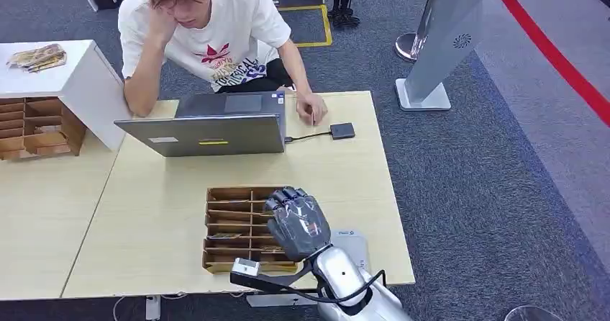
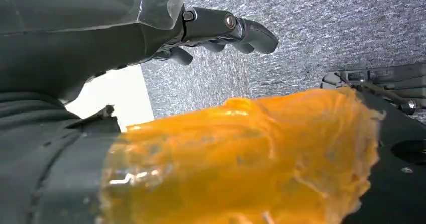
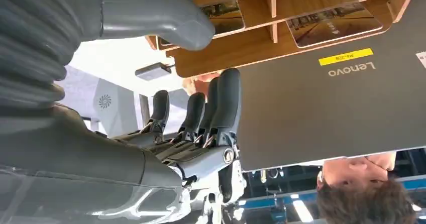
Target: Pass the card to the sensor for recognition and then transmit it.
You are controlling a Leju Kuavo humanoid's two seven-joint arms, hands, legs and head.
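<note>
right hand [image 1: 298,224] over the right side of the wooden tray [image 1: 229,229] on the worktop [image 1: 165,220], fingers [image 3: 221,108] half-curled, nothing held. cards [image 3: 334,24] lying in tray slots. laptop [image 1: 205,125] at 12 o'clock of the tray; small black sensor [image 1: 342,130] at 3 o'clock of the laptop, by a person's hand [image 1: 311,108]. left hand [image 2: 150,23] above grey carpet [image 2: 301,28], fingers loosely curled, empty.
</note>
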